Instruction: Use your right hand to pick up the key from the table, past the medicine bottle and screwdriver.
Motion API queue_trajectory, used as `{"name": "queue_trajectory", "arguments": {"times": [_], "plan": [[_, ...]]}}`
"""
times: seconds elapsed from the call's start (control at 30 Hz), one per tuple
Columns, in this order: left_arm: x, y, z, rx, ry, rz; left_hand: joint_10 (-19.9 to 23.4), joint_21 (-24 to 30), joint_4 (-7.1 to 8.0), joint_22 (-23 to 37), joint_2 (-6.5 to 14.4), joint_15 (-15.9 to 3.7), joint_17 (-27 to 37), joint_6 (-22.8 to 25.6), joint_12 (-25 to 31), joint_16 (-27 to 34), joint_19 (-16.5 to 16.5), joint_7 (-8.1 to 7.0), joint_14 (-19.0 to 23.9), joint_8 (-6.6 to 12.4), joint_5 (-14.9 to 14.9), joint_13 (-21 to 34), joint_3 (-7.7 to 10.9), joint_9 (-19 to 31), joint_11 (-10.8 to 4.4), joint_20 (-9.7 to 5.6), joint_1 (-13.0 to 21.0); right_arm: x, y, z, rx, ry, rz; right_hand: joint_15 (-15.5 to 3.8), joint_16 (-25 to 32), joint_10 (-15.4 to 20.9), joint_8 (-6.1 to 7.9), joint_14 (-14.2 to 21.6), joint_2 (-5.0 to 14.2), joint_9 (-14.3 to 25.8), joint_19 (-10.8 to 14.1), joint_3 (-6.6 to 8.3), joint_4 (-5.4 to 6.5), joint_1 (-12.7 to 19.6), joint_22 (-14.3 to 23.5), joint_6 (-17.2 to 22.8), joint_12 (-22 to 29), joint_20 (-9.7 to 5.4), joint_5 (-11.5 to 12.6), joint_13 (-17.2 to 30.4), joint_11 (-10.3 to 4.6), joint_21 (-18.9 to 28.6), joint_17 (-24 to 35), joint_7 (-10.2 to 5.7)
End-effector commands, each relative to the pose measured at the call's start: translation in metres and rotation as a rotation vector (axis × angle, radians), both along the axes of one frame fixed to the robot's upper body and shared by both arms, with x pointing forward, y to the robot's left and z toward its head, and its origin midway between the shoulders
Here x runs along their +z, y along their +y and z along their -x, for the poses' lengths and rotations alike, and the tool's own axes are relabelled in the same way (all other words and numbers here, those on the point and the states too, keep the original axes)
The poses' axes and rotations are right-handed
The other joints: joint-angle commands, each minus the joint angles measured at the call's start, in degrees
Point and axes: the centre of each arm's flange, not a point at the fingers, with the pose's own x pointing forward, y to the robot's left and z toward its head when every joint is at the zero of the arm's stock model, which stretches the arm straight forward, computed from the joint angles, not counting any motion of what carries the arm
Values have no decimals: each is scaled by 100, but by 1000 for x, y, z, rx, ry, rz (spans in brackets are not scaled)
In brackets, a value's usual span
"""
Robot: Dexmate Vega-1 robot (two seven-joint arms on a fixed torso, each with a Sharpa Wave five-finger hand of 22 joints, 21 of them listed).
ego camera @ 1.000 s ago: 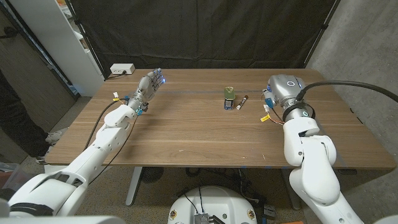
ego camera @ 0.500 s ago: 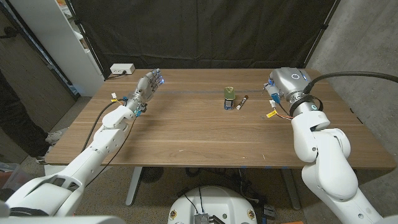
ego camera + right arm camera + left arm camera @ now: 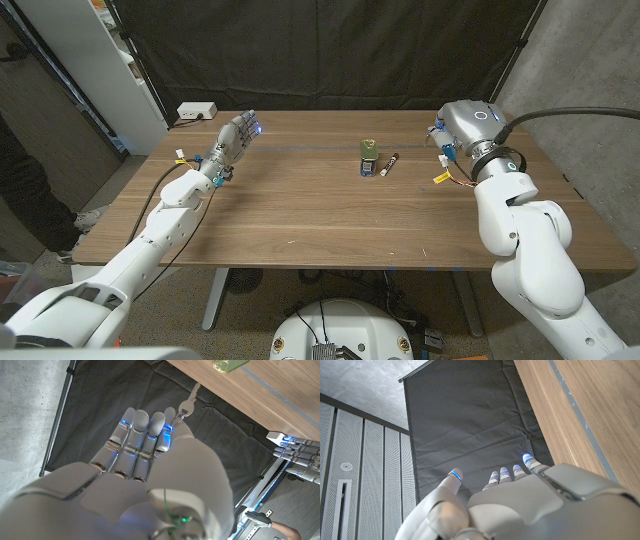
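Note:
A small olive medicine bottle [image 3: 368, 158] stands on the wooden table [image 3: 320, 215] right of centre, and a short screwdriver [image 3: 391, 163] lies just right of it. My right hand [image 3: 458, 126] is raised over the table's far right. In the right wrist view my right hand [image 3: 150, 455] pinches a silver key [image 3: 189, 401] at its fingertips, beyond the bottle [image 3: 227, 365]. My left hand [image 3: 238, 136] stands upright at the far left, fingers apart and holding nothing. It appears in its own wrist view [image 3: 520, 500] too.
A white box [image 3: 196, 110] sits at the table's back left corner. A black curtain hangs behind the table. A white shelf and a person in dark clothes [image 3: 22, 190] are at the left edge.
My right arm has lifted its hand a little higher. The left arm, bottle and screwdriver have stayed put.

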Motion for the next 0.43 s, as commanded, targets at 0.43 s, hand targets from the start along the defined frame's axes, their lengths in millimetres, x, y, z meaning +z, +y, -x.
{"name": "queue_trajectory", "arguments": {"times": [0.43], "plan": [[-7, 9, 5, 7, 26, -20, -65, -3, 9, 29, 58, 15, 12, -35, 8, 20, -37, -10, -187, 19, 37, 6, -13, 17, 12, 16, -64, 3, -1, -11, -2, -18, 6, -701, -74, 104, 25, 94, -31, 1, -61, 109, -74, -60, 5, 274, 27, -27, 63, -18, -162, 90, -3, -260]]}}
